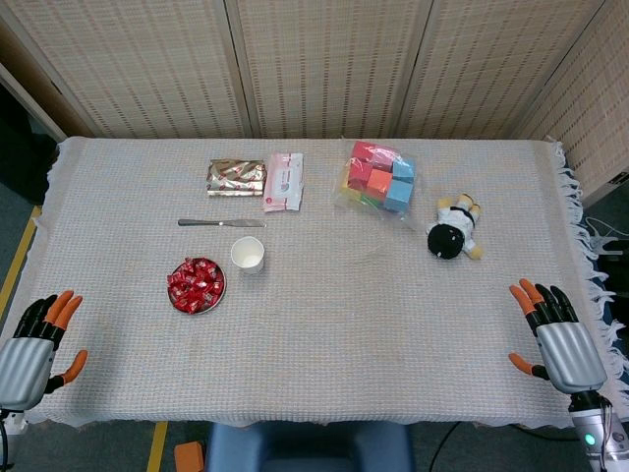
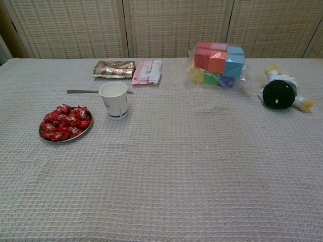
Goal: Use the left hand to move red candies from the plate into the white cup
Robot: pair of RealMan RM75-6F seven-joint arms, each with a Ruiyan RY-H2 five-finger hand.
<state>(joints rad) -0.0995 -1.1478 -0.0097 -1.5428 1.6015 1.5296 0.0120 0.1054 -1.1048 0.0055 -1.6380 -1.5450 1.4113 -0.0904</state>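
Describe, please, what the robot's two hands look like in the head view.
Both the left hand and the right hand have smooth silver-grey backs, black fingers and orange fingertips. A small green light glows on the grey wrist below the right hand.

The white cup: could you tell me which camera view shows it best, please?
The chest view: the white cup appears large and side-on, showing its wall, open rim and a dark band near the base. The head view shows the same cup smaller and from above, mostly its rim and inside, right of the plate.
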